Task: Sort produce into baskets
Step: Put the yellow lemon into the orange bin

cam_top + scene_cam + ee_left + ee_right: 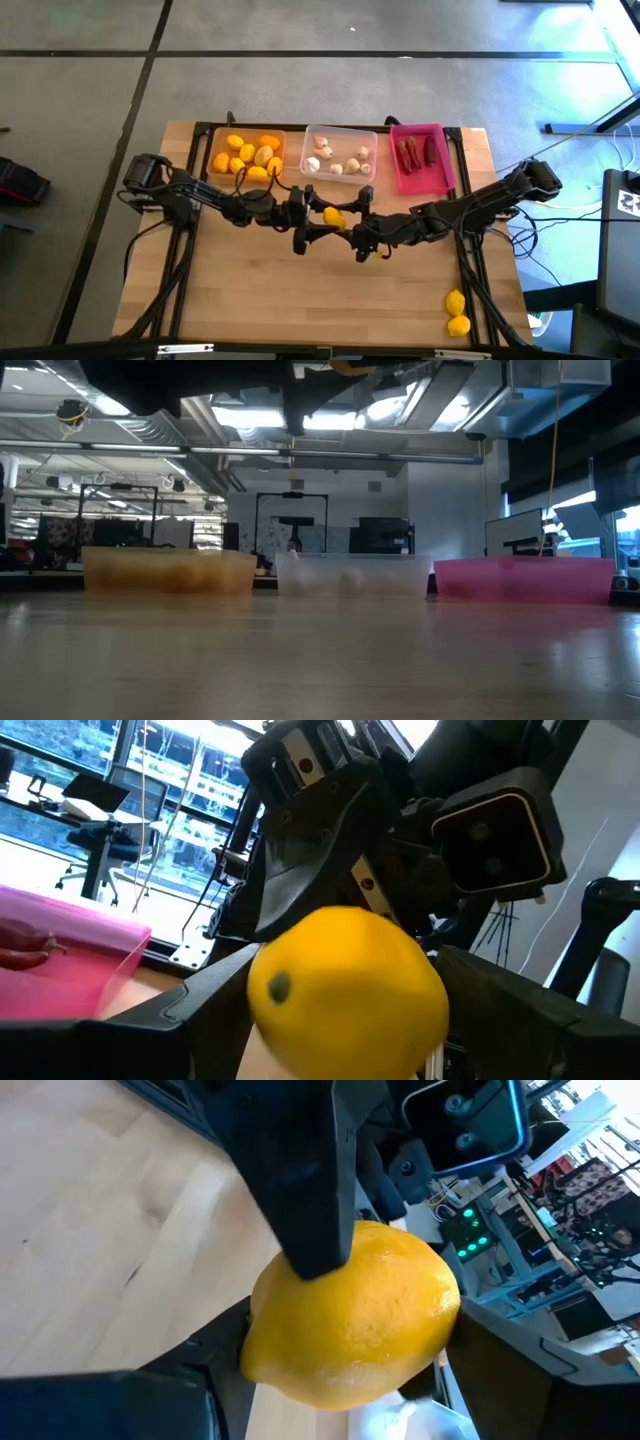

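Produce lies in four places: we count about nine yellow fruits in the orange tray (216, 143), pale garlic bulbs (337, 160) in the clear tray (340, 131), dark red chili pieces (418, 153) in the pink tray (440, 178), and two more yellow fruits (457, 312) loose near the table's (250, 300) front right corner. The three trays stand in a row along the table's far edge, orange at left, clear in the middle, pink at right. One lemon (333, 216) is held in the air above the middle of the table, in front of the clear tray, where both arms meet. From above, we see the left arm reaching from the left edge inward, its forearm nearly level, ending at the left gripper (322, 222). The right arm stretches in from the right edge, angled slightly toward the front, ending at the right gripper (345, 224). Both wrist views show the same lemon filling the space between dark fingers: the left gripper's fingers flank the fruit on either side, and in the right wrist view one opposing dark finger (305, 1180) crosses over the top of the fruit. Each gripper thus appears closed around the lemon, the two facing one another. In the low view dark arm parts and a bit of yellow show at the top edge.
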Available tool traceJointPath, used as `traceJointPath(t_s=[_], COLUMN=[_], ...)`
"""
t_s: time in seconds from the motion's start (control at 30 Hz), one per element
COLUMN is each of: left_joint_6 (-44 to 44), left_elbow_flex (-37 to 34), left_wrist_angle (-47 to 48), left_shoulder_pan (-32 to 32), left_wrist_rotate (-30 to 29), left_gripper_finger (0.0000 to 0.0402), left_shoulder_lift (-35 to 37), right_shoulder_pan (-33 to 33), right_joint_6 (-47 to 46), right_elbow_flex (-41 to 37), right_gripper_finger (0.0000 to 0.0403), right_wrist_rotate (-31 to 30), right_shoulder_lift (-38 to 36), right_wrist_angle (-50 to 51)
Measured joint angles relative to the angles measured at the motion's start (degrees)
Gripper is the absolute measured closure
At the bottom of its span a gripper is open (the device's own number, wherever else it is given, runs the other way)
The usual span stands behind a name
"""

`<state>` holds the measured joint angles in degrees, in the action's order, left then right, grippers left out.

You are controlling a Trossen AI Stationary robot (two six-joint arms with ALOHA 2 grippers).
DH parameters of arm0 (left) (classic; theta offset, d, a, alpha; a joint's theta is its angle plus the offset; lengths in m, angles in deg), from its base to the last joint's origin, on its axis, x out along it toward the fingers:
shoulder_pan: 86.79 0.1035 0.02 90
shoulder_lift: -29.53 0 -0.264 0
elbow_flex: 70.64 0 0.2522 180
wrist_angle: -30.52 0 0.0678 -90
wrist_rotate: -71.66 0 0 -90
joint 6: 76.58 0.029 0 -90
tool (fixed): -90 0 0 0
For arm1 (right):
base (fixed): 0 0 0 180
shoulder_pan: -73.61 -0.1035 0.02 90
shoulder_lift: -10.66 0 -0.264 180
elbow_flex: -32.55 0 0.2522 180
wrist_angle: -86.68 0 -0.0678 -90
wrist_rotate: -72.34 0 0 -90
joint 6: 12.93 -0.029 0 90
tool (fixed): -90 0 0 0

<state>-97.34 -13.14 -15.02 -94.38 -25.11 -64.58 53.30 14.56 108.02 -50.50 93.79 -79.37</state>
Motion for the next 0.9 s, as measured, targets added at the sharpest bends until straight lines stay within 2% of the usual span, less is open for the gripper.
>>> traceJointPath(t_s=[0.1,0.3,0.53,0.8,0.9], left_joint_6=[0.6,-0.3,-0.8,0.5,1.4], left_elbow_flex=[1.2,1.2,1.2,1.2,1.2], left_wrist_angle=[0.0,-0.1,-0.1,2.9,5.0], left_shoulder_pan=[-0.3,0.1,0.1,0.2,0.1], left_wrist_rotate=[-0.1,-0.1,-0.2,-0.8,-0.9], left_gripper_finger=[0.0115,0.0163,0.0165,0.0158,0.0162], left_shoulder_lift=[-1.5,-1.6,-1.6,1.7,3.2], right_shoulder_pan=[0.0,0.0,-0.1,-6.6,-8.8], right_joint_6=[0.0,-0.4,-1.9,-2.7,-4.5], right_elbow_flex=[0.0,0.0,0.0,0.1,0.2], right_gripper_finger=[0.0139,0.0139,0.0138,0.0140,0.0140], right_wrist_rotate=[0.0,0.0,-1.0,-11.0,-12.1], right_shoulder_lift=[0.0,0.0,0.0,-3.3,-4.1], right_wrist_angle=[0.6,0.5,0.4,2.3,5.5])
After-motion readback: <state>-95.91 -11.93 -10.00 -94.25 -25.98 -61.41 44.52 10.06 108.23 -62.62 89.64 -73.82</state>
